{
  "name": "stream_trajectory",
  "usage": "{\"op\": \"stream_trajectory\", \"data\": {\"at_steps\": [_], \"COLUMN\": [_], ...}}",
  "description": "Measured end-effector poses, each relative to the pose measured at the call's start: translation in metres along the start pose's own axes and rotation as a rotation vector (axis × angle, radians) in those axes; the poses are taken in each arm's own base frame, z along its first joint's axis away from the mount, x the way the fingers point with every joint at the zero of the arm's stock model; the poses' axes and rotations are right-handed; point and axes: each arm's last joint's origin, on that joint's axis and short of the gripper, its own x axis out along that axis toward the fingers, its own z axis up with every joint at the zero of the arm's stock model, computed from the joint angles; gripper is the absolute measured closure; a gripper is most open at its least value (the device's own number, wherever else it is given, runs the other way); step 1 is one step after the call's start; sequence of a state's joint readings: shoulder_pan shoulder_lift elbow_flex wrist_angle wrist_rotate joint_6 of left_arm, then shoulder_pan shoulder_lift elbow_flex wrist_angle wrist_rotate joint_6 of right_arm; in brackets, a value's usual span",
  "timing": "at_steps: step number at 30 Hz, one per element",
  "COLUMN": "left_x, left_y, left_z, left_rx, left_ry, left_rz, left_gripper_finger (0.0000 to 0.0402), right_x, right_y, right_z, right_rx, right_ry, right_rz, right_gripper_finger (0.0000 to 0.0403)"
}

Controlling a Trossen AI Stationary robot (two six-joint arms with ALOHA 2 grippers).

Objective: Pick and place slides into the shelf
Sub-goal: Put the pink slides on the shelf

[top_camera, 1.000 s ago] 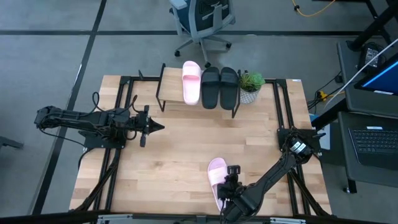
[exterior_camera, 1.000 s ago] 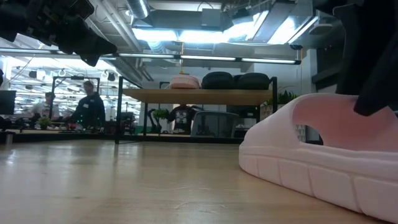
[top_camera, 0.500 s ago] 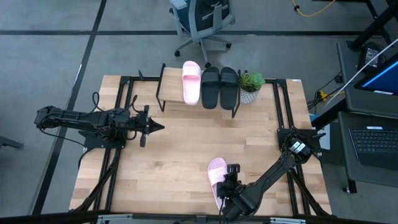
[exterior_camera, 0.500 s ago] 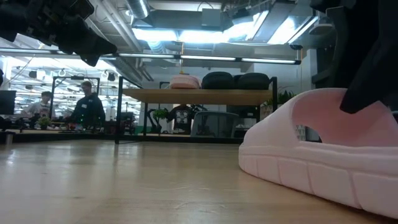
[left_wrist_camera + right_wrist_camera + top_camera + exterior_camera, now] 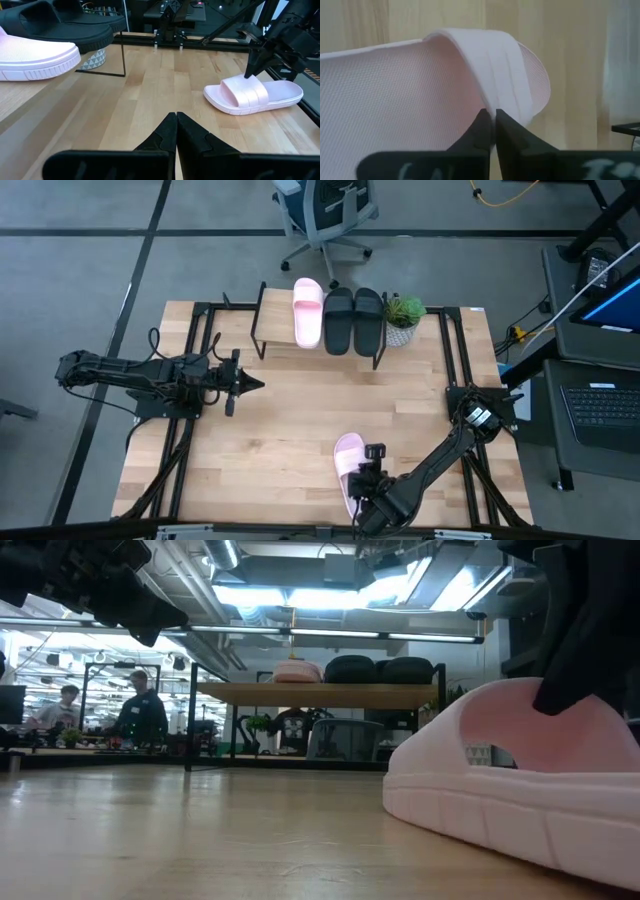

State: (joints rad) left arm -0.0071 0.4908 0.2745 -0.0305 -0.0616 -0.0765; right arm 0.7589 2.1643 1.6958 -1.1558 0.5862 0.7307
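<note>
One light pink slide (image 5: 346, 452) lies sole down near the table's near edge, also seen in the low view (image 5: 480, 790) and the left wrist view (image 5: 252, 94). My right gripper (image 5: 493, 114) is shut on its strap. On the shelf (image 5: 278, 325) at the far side rest another pink slide (image 5: 307, 310) and two black slides (image 5: 339, 320) (image 5: 368, 318), side by side on its plank. My left gripper (image 5: 176, 116) hovers shut over the table's left half, holding nothing. My right gripper pinches the heel-side edge of the pink slide's strap (image 5: 501, 97) between its two fingers, about mid-width of the strap. The fingers come from above, slanting in from the near right. The slide's sole (image 5: 470, 830) rests on the table.
A small potted plant (image 5: 403, 315) stands just right of the shelf. Black frame rails (image 5: 205, 330) run along both sides of the table. Bare wood lies between the shelf and the near slide. People and an office chair show in the room beyond.
My right gripper has shut on the strap of the near pink slide. In the low view its finger has moved in along the strap. The slide has stayed on the table. My left arm has kept still.
</note>
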Motion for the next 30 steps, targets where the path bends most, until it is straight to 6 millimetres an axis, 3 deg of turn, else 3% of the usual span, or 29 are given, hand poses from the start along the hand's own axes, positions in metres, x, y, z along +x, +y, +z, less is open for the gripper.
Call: {"op": "stream_trajectory", "data": {"at_steps": [12,30], "left_x": [0.000,0.000], "left_y": [0.000,0.000], "left_z": [0.000,0.000], "left_rx": [0.000,0.000], "left_ry": [0.000,0.000], "left_rz": [0.000,0.000], "left_gripper_finger": [0.0398,0.0398], "right_x": [0.006,0.012], "right_y": [-0.007,-0.039], "right_z": [0.006,0.035], "right_rx": [0.039,0.020], "right_ry": [0.013,0.002], "right_rz": [0.000,-0.079], "right_gripper_finger": [0.0391,0.0392]}}
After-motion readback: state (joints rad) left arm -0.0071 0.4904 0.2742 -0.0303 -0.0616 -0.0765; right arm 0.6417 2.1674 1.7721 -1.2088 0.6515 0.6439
